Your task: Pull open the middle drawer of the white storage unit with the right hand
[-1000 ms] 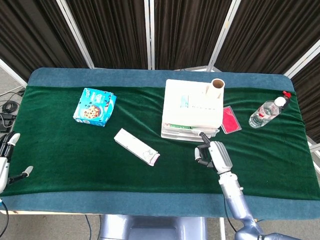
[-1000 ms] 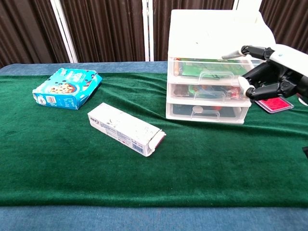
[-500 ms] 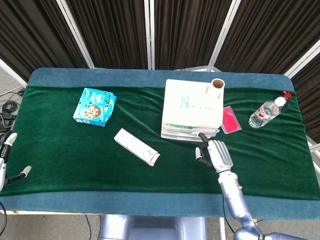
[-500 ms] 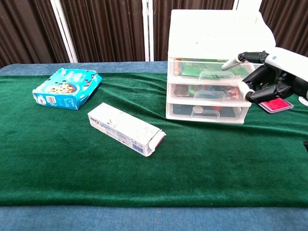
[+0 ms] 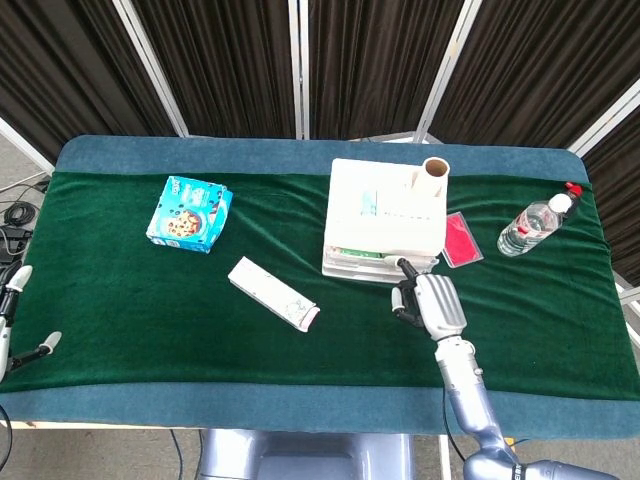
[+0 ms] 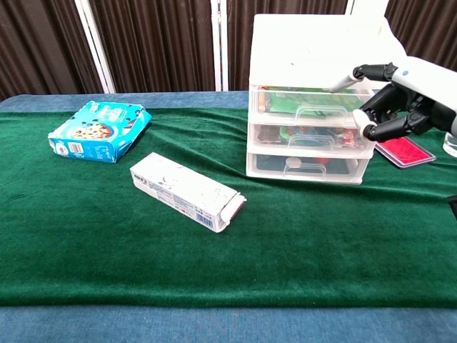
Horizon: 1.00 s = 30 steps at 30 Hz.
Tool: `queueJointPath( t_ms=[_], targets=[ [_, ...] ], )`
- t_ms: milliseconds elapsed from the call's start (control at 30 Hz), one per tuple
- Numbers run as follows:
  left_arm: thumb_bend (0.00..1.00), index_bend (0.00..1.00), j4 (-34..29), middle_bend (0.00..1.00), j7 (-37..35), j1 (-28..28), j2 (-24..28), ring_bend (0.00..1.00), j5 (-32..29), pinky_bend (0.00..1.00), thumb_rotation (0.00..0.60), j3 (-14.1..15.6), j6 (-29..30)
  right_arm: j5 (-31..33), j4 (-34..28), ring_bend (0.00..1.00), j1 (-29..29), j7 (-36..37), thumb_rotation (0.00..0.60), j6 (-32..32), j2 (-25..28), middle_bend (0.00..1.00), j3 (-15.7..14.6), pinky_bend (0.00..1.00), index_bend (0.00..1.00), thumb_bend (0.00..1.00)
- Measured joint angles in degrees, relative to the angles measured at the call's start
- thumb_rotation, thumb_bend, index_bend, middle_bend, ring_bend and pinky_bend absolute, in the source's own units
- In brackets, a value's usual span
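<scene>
Your right hand (image 6: 400, 100) hangs just in front of the white storage unit (image 6: 314, 64), at its right front corner. The fingers (image 6: 371, 130) are curled inward and a little apart, and they hold nothing. One finger points forward to the top drawer; the lower fingertips are close to the right end of the middle drawer (image 6: 309, 136). From the chest view I cannot tell if they touch the drawer front or stay just off it. The middle drawer is closed, level with the drawers above and below it, and its handle is to the left of your fingers, not gripped.

In the head view your right hand (image 5: 428, 305) is on the near side of the unit (image 5: 385, 215), palm down over the green cloth (image 5: 200, 310).

Behind the hand, to its right, a red flat case (image 6: 403, 150) lies on the cloth. Further right stands a water bottle (image 5: 530, 228). Far to the left of the hand are a white long carton (image 6: 187, 191) and a blue cookie box (image 6: 100, 131).

Your left hand (image 5: 12, 320) shows at the left table edge, fingers apart, holding nothing.
</scene>
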Motion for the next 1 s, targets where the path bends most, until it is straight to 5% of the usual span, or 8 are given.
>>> queueJointPath(
  t_ms=[1000],
  targets=[
    [0.19,0.0,-0.2,0.0,-0.31,-0.03,0.25,0.0,0.09,0.0,0.6,0.16,-0.34,0.54,1.83,0.79,1.73,-11.64,0.6,5.19,-2.58,0.81,-0.44,0.57,0.27,0.53]
  ],
)
